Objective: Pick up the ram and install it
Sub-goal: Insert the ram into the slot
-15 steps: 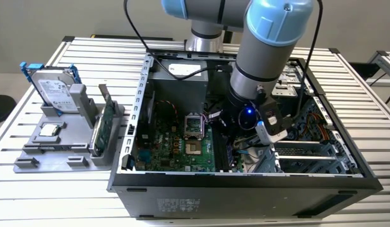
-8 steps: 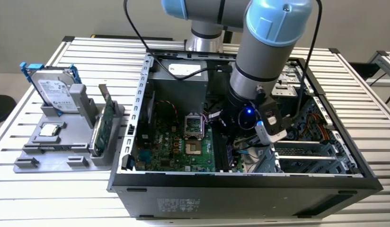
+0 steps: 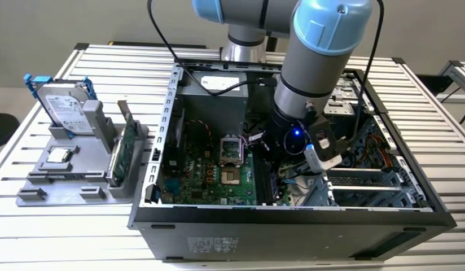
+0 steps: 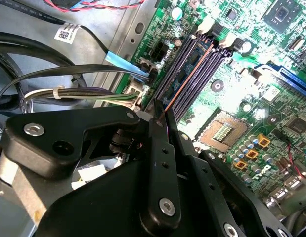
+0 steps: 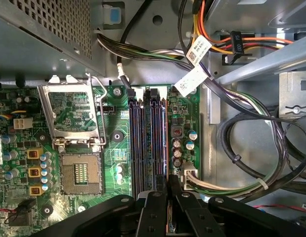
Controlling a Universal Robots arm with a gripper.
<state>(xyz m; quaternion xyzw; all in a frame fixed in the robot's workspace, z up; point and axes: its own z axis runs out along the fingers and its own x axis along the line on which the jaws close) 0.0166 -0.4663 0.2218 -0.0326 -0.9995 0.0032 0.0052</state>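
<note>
**Claw down in the case, ram pinched over the slots**

The claw (image 4: 160, 116) is nearly closed, its two black fingers (image 5: 157, 207) squeezed on the thin edge of the ram (image 4: 165, 104). A long stretch of the stick shows beyond them in both wrist views. The tips sit right at the end of the memory slots (image 5: 148, 138) on the motherboard (image 3: 210, 175), and the ram lines up along one of them; can't tell if it's seated or just touching.

In the exterior view the arm (image 3: 315, 62) comes down steeply from above into the open PC case (image 3: 293, 226), wrist over the right edge of the board. The empty CPU socket (image 5: 81, 173) is just beside the slots.

Out on the table (image 3: 413, 90), at the exterior view's left, a grey holder (image 3: 63, 169) carries the hard drive (image 3: 67, 110) and the green card (image 3: 123, 155), both upright.
</note>
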